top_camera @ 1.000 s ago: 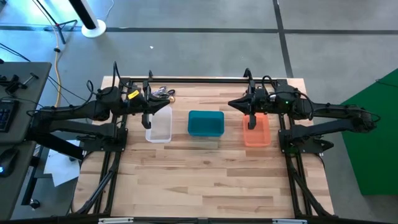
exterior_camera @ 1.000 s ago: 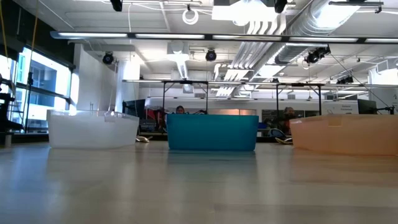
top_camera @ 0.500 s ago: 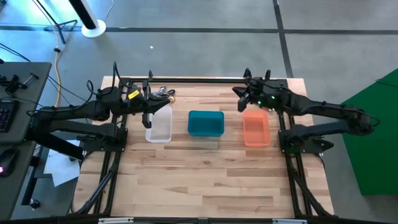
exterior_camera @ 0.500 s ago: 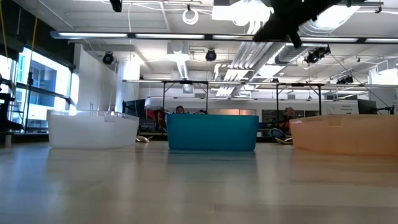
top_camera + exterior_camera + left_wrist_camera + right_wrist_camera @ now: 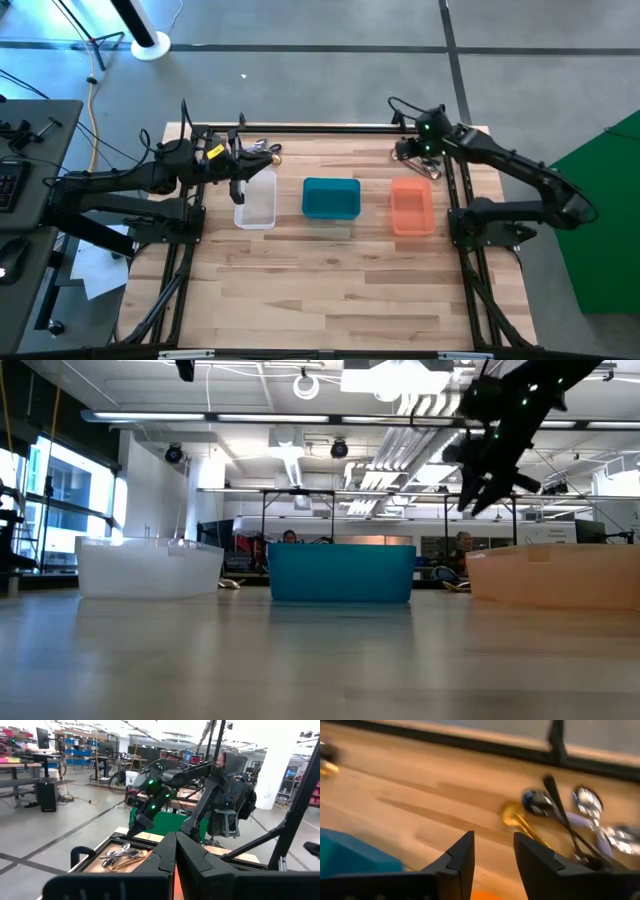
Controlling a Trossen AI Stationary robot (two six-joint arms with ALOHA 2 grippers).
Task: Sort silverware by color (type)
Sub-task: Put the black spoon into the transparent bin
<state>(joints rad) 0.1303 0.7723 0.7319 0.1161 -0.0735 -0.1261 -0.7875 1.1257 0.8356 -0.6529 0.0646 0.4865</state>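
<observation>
Two piles of silverware (image 5: 262, 150) lie on the wooden table near its far edge. One is behind the clear bin. The other (image 5: 560, 817), behind the orange bin, has a gold spoon (image 5: 512, 815), a dark spoon (image 5: 536, 802) and silver spoons (image 5: 587, 800). My right gripper (image 5: 494, 854) hangs open above the table just short of this pile, tipped down toward it, and touches nothing; the high view shows it at the far right (image 5: 405, 150). My left gripper (image 5: 175, 857) is shut and level above the clear bin (image 5: 256, 200), with nothing seen in it.
A teal bin (image 5: 331, 198) stands in the middle and an orange bin (image 5: 412, 208) to its right, in a row with the clear one. A black rail (image 5: 320, 128) runs along the far edge. The near half of the table (image 5: 330, 290) is bare wood.
My right gripper has left its place above the orange bin and swung toward the table's far edge. It has sunk lower and tipped from level to slanting down at the silverware pile there. My left arm has kept still.
</observation>
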